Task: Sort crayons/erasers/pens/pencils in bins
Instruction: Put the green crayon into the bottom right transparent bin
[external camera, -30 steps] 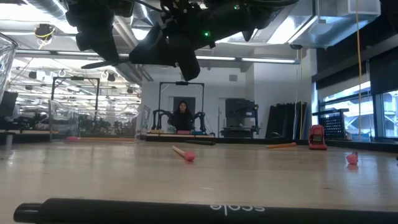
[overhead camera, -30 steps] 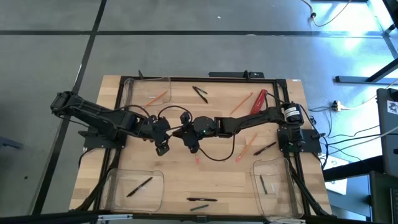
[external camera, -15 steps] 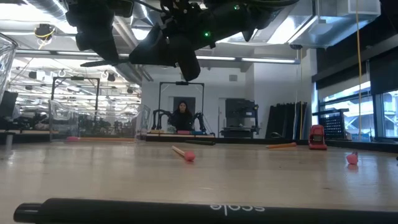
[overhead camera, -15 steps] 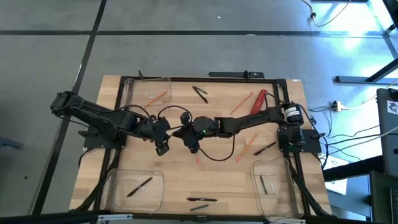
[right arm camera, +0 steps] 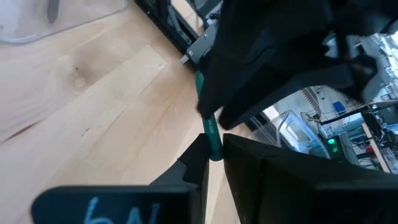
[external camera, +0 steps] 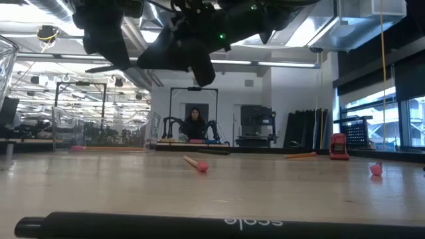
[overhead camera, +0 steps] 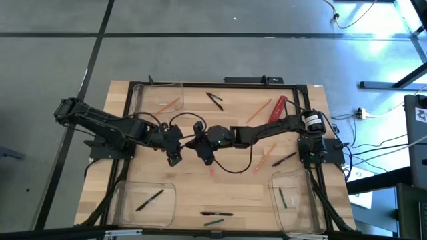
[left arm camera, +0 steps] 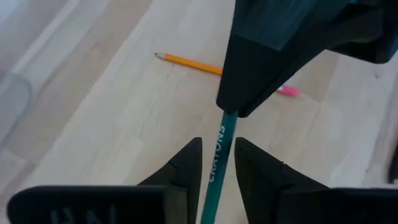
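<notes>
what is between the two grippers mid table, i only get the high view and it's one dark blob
Observer: A thin teal-green crayon with white lettering, running from one gripper to the other.
Operator: who has it
Observer: The right gripper is shut on one end. The left gripper is open, its fingers on either side of the crayon with a gap showing.
Operator: is it resting on the table
Observer: No. In the low view both grippers hang high above the pale wooden table, with clear air beneath them.
</notes>
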Action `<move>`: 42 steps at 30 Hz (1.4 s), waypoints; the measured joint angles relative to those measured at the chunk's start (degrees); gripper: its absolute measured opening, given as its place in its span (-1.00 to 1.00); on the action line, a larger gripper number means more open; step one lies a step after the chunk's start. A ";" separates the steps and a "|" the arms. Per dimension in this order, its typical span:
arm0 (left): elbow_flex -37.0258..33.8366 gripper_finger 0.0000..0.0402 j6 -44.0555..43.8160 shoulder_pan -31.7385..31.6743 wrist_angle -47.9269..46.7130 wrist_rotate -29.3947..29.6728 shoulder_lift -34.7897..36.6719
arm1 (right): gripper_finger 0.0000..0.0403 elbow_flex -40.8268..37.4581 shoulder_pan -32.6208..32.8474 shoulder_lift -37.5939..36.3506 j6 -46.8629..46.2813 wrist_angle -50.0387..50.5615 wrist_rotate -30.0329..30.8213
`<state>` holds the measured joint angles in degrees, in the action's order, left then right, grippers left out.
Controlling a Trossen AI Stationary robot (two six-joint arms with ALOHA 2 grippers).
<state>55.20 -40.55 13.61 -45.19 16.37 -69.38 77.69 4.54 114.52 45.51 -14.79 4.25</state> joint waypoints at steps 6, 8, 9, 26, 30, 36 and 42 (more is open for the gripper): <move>0.00 -0.56 5.03 0.07 -0.11 -1.76 1.21 | -0.76 0.00 0.11 0.02 -0.01 1.45 2.42; 0.00 -0.56 5.13 0.07 -0.24 -1.99 2.23 | -0.76 0.00 0.33 0.02 -0.04 2.45 4.75; 0.00 -0.56 5.11 0.07 -0.22 -1.99 2.98 | -0.76 0.00 0.51 0.02 -0.26 3.05 5.76; 0.00 -0.56 8.66 0.52 -0.40 -0.83 11.91 | -0.76 0.02 4.93 -10.29 -22.47 20.86 18.00; -0.02 -0.56 11.10 1.52 -0.34 -0.01 11.50 | -0.76 0.02 7.08 -14.71 -31.95 28.63 19.34; 0.00 -0.56 13.39 4.30 -0.15 2.47 11.56 | -0.76 0.02 11.61 -21.55 -50.26 42.47 20.16; -0.02 -0.56 14.64 6.67 -0.12 4.91 11.56 | -0.76 0.06 18.09 -28.12 -74.49 57.52 19.91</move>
<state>55.18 -25.90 20.28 -45.31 21.27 -57.82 77.75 22.62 86.40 -28.98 42.73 24.16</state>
